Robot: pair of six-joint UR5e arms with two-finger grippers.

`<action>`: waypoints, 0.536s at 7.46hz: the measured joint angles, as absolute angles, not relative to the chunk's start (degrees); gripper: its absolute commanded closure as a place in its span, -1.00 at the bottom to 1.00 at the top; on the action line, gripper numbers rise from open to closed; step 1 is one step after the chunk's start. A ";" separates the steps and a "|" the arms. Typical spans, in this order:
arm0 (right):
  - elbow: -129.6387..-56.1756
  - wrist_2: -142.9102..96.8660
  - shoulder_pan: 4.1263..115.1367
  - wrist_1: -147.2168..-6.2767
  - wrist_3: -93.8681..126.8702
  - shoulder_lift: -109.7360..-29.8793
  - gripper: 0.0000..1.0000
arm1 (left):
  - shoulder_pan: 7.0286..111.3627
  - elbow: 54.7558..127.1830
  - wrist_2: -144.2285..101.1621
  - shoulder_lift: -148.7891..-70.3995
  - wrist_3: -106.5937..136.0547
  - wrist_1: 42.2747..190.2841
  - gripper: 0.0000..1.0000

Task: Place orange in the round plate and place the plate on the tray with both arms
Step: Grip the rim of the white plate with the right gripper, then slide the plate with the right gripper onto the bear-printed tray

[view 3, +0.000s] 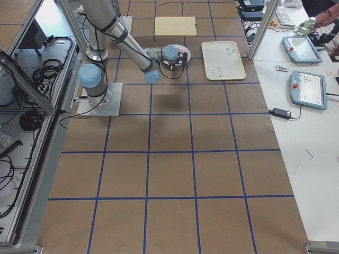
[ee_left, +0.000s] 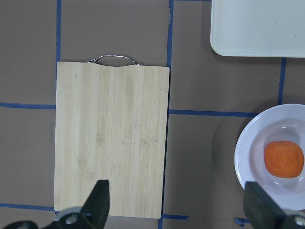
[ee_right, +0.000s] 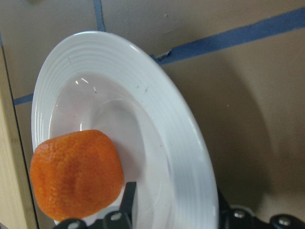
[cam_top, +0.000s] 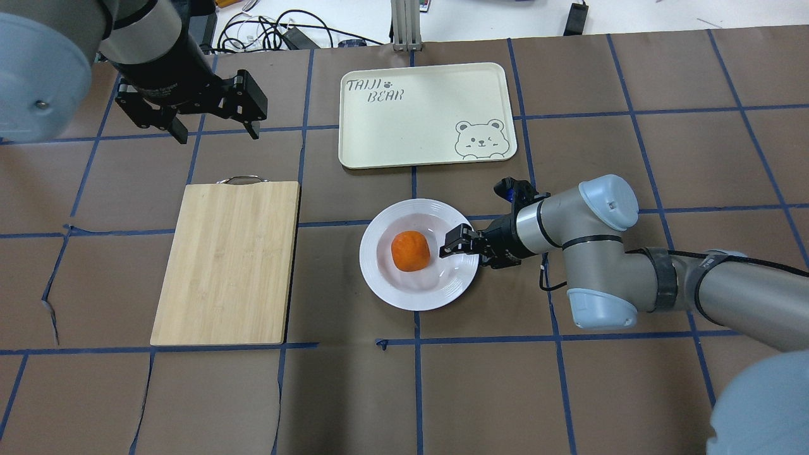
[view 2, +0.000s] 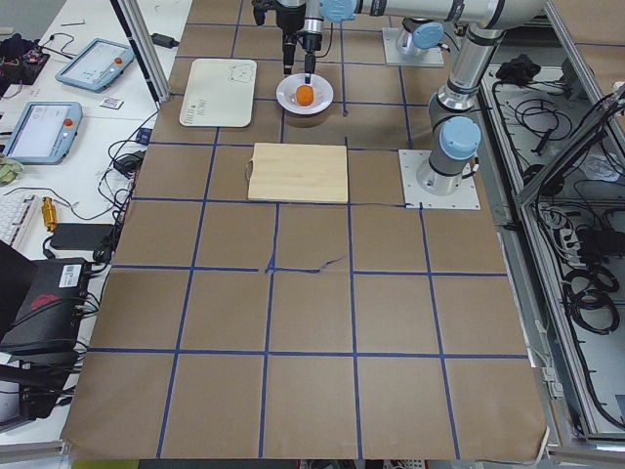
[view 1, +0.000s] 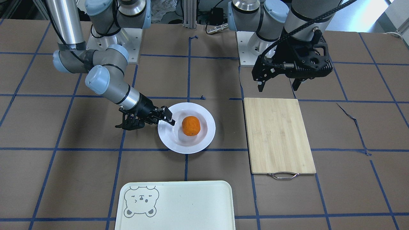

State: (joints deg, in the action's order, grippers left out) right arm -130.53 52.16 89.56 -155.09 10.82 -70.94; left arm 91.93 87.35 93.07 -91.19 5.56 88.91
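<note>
The orange [view 1: 191,126] [cam_top: 410,251] lies in the sunken centre of the round plate [view 1: 204,140] [cam_top: 385,278], which rests flat on the table. My right gripper [view 1: 159,123] [cam_top: 461,246] comes in low from the side and is closing on the plate's rim, one finger on top and one outside, as the right wrist view shows with the orange [ee_right: 76,174] close by. Away from the plate, the left gripper [view 1: 278,87] [cam_top: 217,134] hangs open and empty above the table beyond the cutting board. The tray [view 1: 191,204] [cam_top: 411,120] is bare, one tile from the plate.
A bamboo cutting board [view 1: 278,134] [cam_top: 231,259] with a metal handle lies beside the plate, under the left wrist camera. Blue tape lines grid the brown table. Both arm bases stand at the robot's edge.
</note>
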 measured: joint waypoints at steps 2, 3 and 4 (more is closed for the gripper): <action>-130.48 52.63 89.56 -155.29 10.33 -70.66 1.00 | 91.93 87.43 93.08 -90.81 5.77 89.53 -1.00; -130.15 52.69 89.56 -155.35 10.20 -70.64 1.00 | 91.93 87.62 93.08 -90.56 5.79 89.58 -1.00; -128.94 52.75 89.51 -155.36 10.27 -70.71 1.00 | 91.93 87.73 93.08 -90.43 5.80 89.58 -1.00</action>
